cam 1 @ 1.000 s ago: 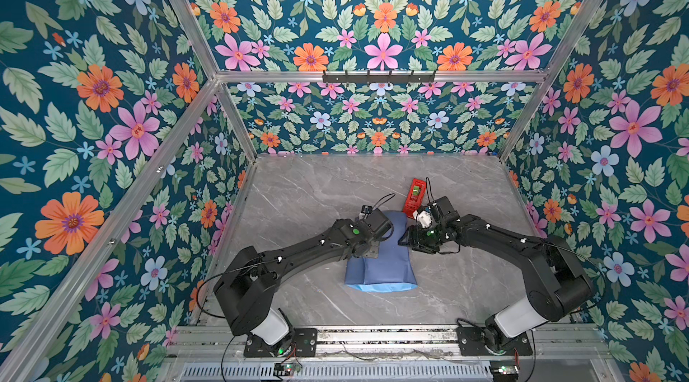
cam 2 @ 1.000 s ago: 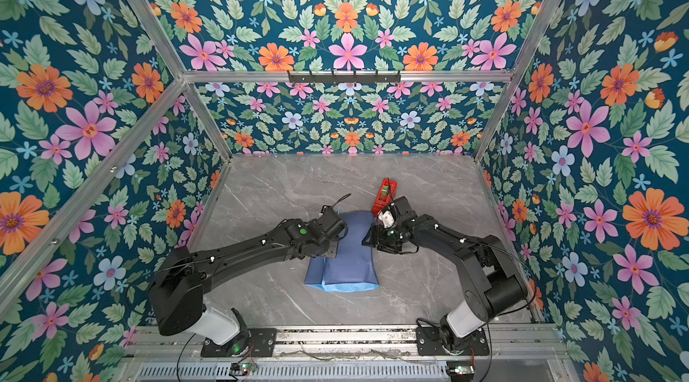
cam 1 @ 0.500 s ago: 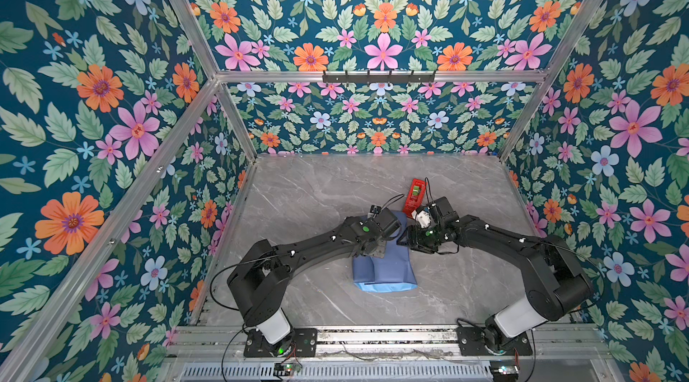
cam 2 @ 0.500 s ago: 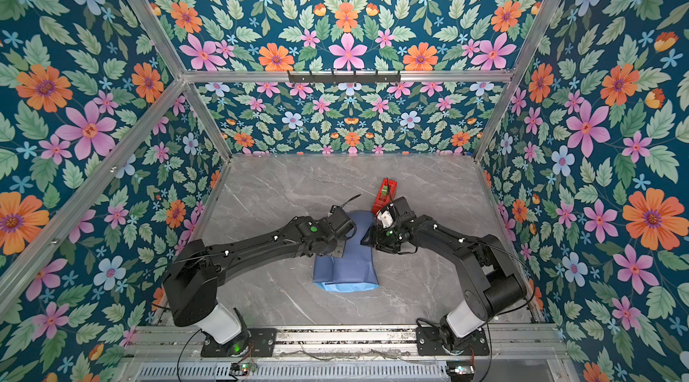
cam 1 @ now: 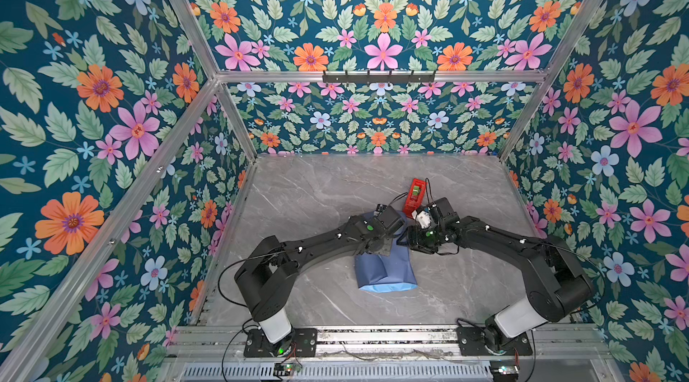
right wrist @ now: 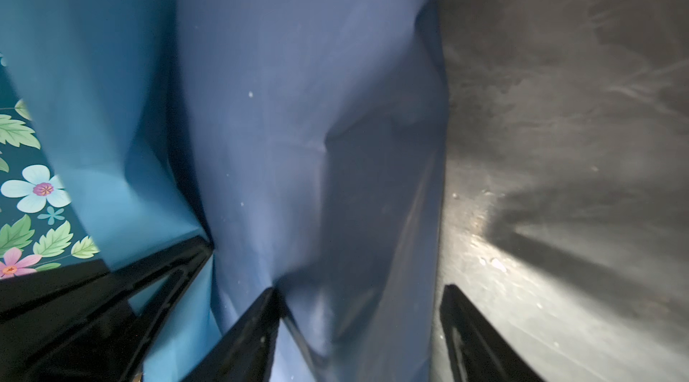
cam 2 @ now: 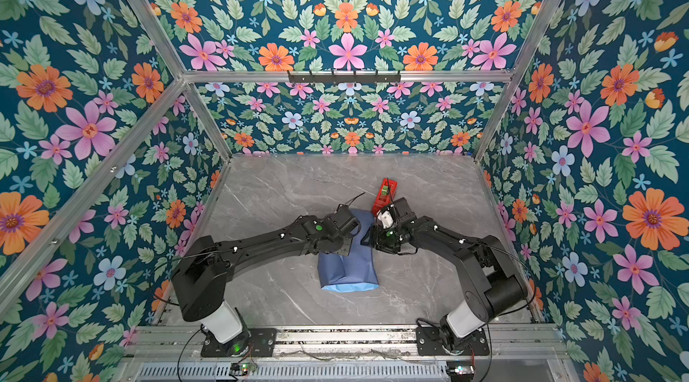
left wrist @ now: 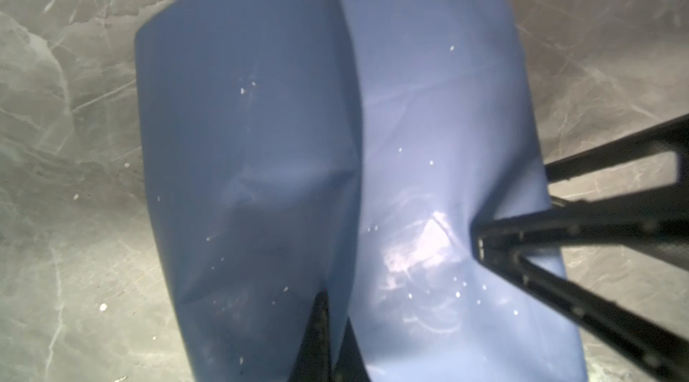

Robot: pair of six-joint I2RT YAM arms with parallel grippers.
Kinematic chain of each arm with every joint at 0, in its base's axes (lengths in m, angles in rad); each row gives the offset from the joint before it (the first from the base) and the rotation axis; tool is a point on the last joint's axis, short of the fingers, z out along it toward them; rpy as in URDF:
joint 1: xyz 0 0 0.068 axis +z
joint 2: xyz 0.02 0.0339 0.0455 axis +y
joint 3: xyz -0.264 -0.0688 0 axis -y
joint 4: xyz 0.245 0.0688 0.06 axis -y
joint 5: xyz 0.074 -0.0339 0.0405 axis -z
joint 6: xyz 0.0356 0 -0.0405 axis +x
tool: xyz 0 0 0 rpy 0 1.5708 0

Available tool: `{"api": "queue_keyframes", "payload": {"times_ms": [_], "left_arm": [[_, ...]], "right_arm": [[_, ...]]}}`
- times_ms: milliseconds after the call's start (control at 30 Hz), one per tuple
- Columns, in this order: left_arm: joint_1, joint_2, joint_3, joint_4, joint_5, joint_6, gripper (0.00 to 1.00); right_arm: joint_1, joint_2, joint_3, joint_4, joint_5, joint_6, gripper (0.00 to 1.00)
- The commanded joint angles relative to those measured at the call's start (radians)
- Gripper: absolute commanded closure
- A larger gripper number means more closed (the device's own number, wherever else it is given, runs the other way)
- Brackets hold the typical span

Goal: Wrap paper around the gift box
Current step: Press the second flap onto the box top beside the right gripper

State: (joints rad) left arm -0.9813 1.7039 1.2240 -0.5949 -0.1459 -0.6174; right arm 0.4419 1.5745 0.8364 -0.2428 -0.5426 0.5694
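Grey marble-patterned tabletop (cam 1: 305, 190) — floral teal walls (cam 1: 93, 108) on aluminium framing (cam 1: 376, 76), a black hook rail (cam 1: 378, 78) above

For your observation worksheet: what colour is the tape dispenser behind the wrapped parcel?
Red; the tape dispenser shows best in a top view, just behind the paper.

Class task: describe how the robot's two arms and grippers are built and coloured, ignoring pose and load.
Both arms are matte black jointed links on white cylindrical base sections bolted to black plates, with thin black cables looping alongside and small green lights. The left gripper and right gripper have slim black tapered fingers with triangular cut-outs.
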Motion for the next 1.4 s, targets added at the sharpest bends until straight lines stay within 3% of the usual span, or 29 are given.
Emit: {"api": "queue_keyframes", "payload": {"times_ms": [0, 533, 967, 1367], "left_arm": [[0.003, 0.017, 0.002, 0.019, 0.048, 0.019, 1.0], [0.01, 0.036, -0.039, 0.04, 0.082, 0.035, 1.0], [0.013, 0.011, -0.093, 0.055, 0.086, 0.024, 1.0], [0.013, 0.011, -0.069, 0.06, 0.092, 0.028, 1.0]], "right_arm": [[0.006, 0.012, -0.015, -0.122, 0.142, -0.001, 0.32], [0.005, -0.002, 0.014, -0.138, 0.135, -0.001, 0.31], [-0.026, -0.079, 0.009, -0.1, 0.021, 0.045, 0.28], [-0.029, -0.054, -0.028, -0.113, 0.05, 0.017, 0.29]]}}
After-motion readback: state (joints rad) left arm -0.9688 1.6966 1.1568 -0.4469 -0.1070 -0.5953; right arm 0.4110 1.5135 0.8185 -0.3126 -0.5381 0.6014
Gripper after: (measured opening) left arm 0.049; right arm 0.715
